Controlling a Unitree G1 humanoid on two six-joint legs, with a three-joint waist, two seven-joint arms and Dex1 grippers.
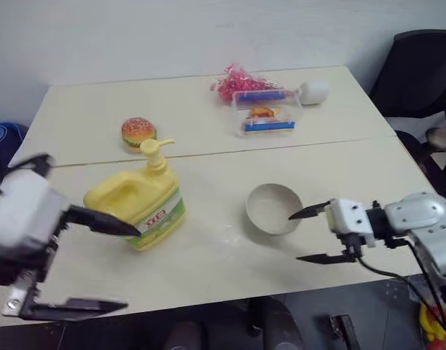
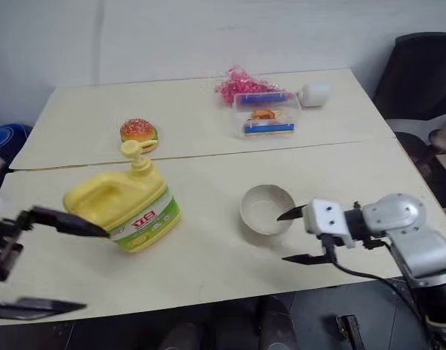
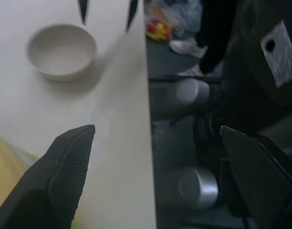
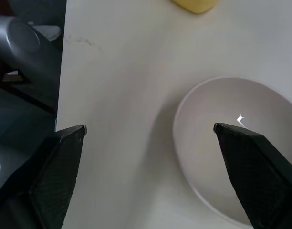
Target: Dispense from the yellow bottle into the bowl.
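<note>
Right gripper (image 1: 310,235) stood wide open beside the bowl (image 1: 273,208), one finger over its rim, gripping nothing. Left gripper (image 1: 106,264), also spread wide, flanked the yellow bottle (image 1: 139,205) at the table's (image 1: 208,262) near edge. Approach stage, I'd say: next came steadying the bowl and pressing the pump.

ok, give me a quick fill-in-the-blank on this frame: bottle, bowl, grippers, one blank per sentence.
1. The yellow bottle stands upright on the table, with a toy ____ behind it.
2. The bowl has ____ in it.
3. The right gripper is open with its upper finger over the rim of the ____.
4. The left gripper is ____, one finger close to the bottle.

Missing words: hamburger; nothing; bowl; open
</note>
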